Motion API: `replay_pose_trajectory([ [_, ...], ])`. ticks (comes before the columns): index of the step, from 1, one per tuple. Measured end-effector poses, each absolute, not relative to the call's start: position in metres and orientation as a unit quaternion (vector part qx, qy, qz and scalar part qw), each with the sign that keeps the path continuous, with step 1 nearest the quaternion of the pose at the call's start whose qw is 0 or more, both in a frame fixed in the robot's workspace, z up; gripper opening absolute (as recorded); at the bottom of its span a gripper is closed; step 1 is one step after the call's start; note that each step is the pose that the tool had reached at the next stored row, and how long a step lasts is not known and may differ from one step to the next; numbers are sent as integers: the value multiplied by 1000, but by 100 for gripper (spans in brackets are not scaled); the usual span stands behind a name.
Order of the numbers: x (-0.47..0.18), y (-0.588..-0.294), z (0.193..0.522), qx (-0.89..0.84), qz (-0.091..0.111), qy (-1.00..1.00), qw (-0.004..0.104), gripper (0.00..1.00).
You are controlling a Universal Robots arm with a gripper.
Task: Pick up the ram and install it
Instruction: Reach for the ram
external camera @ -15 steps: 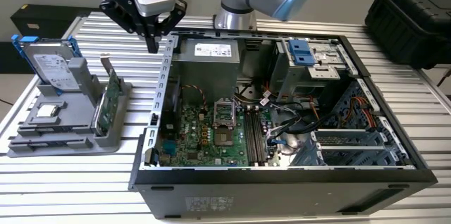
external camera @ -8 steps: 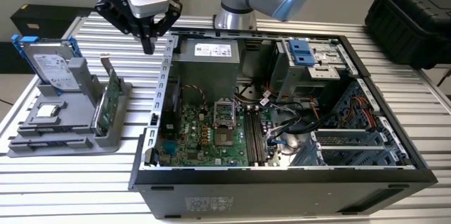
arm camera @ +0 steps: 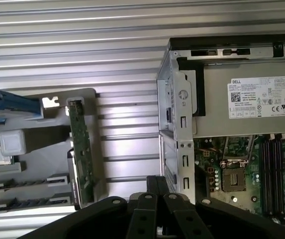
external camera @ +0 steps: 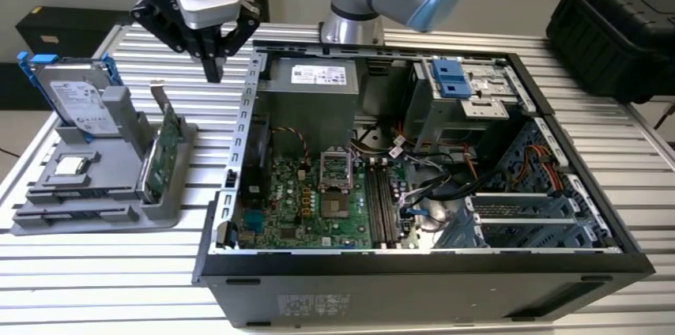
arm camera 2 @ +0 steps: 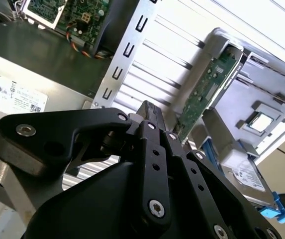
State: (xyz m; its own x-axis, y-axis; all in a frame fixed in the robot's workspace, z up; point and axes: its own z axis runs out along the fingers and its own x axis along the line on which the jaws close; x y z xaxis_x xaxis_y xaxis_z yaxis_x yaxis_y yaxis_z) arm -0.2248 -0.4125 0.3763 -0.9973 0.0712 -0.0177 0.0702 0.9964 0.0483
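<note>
Two dark strips (arm camera: 25, 181) stand in grooves of the grey holder (arm camera: 43, 132); one is prob. the ram (arm camera: 28, 203), long, narrow, blocky w/ chips, colour too dim to call. It lies well off to the side of the hand (arm camera: 157, 183), beyond the upright green card (arm camera: 80, 149). The hand hangs over bare surface (arm camera: 122, 144) btwn holder and PC case (arm camera: 182, 99), fingers pressed together, nothing in them. The ram is likely light, stiff, fragile: best taken by its long edges, clear of chips and contacts.
</note>
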Motion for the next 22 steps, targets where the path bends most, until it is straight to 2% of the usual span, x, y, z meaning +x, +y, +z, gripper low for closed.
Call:
replay_pose_trajectory([
  [22, -247, -416, 373, 35, 24, 999, 9, 0],
])
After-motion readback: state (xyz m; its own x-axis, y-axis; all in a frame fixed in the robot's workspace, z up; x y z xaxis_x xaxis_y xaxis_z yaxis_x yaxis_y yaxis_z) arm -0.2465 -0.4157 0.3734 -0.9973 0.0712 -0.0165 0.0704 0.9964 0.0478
